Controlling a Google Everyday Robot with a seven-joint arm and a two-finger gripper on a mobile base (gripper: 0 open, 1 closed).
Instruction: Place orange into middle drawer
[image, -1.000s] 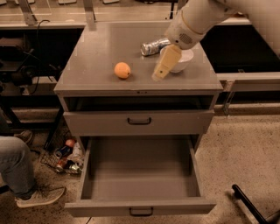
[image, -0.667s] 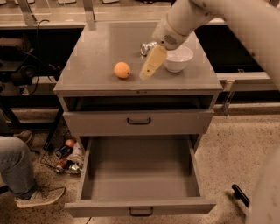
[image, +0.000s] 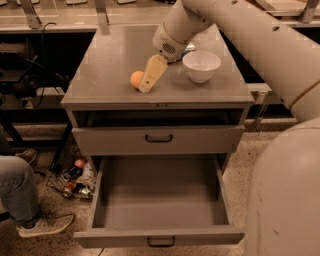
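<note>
Leftward across the cabinet top (image: 105, 60) is where the gripper (image: 152, 74) has travelled since the earlier frames. It has left the white bowl (image: 201, 65) and arrived at the orange (image: 135, 79). It now sits just left of the frame's centre, in the upper half, slanting down and to the left. Its pale tip is low over the grey surface and covers the orange's right edge. It is spread, not closed around the fruit; whether it touches it cannot be told.

The orange rests on the cabinet top, near the front edge and left of the bowl, about where it lay before. The bowl stands upright to the right, apart from the gripper. The arm (image: 240, 30) runs from the gripper up and right, then fills the right edge of the frame.

Below the top, the upper drawer front (image: 159, 140) is shut. Under it the middle drawer (image: 160, 200) is pulled fully out in the lower centre, its flat grey inside bare. At lower left are a person's leg (image: 17, 187) and shoe (image: 45, 226), with cans (image: 75, 181) in a wire basket beside the cabinet.
</note>
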